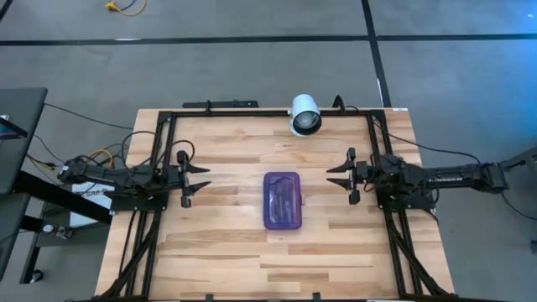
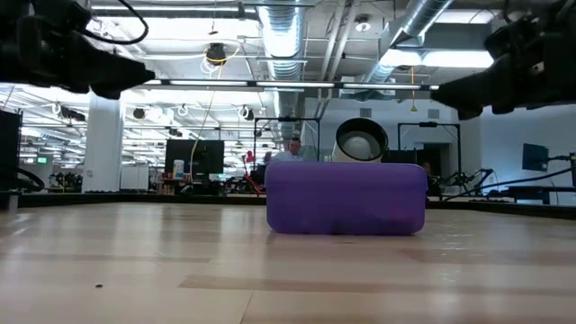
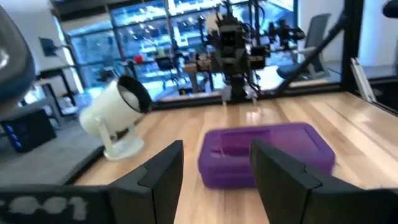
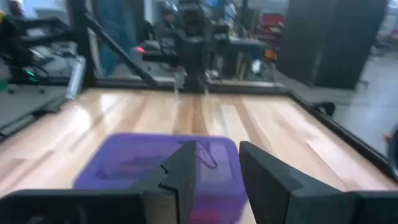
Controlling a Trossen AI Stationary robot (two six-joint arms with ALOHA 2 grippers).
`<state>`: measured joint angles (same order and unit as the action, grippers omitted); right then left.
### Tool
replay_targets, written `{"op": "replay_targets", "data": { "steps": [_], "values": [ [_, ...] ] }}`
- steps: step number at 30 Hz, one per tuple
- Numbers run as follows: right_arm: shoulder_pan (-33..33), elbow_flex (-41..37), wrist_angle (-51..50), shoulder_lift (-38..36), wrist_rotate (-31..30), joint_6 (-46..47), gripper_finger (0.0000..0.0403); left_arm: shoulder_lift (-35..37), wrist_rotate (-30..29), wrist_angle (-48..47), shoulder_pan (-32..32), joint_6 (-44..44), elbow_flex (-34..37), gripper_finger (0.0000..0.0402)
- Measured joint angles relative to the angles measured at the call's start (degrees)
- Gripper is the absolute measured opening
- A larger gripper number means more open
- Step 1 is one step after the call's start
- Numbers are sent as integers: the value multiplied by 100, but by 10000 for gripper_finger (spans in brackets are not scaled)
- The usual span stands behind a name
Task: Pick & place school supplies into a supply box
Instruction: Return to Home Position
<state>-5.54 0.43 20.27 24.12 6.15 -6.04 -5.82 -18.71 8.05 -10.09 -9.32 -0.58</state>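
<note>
The purple translucent supply box (image 1: pixel 283 200) lies flat on the wooden table at its middle, lid shut, with dark shapes of supplies faintly showing through the lid. It also shows in the low view (image 2: pixel 346 199), the left wrist view (image 3: pixel 264 154) and the right wrist view (image 4: pixel 155 171). No loose pencils, pens or scissors show on the table. My left gripper (image 1: pixel 204 178) hovers open to the left of the box, above the table. My right gripper (image 1: pixel 332 176) hovers open to the right of the box. Both are empty.
A white cylindrical camera (image 1: pixel 304 115) stands at the table's far edge behind the box. A black frame (image 1: pixel 268 111) runs along the table's far, left and right sides. Bare wood lies all around the box.
</note>
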Motion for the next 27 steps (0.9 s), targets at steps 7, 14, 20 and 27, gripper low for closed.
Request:
{"op": "replay_targets", "data": {
  "steps": [7, 14, 20, 27],
  "values": [
    [129, -3, -38, -61, -470, -146, 118, 322, 244, -361, -7, 42, 2, 176],
    [125, -3, -81, -398, -252, -335, 118, 575, 942, -465, 13, -348, 7, 176],
    [-77, -5, -338, -604, 95, -344, 118, 574, 949, -467, 246, -430, 10, 176],
    [-287, -7, -829, -750, 291, -346, 118, 569, 1624, -590, 510, -518, 11, 176]
  ]
}}
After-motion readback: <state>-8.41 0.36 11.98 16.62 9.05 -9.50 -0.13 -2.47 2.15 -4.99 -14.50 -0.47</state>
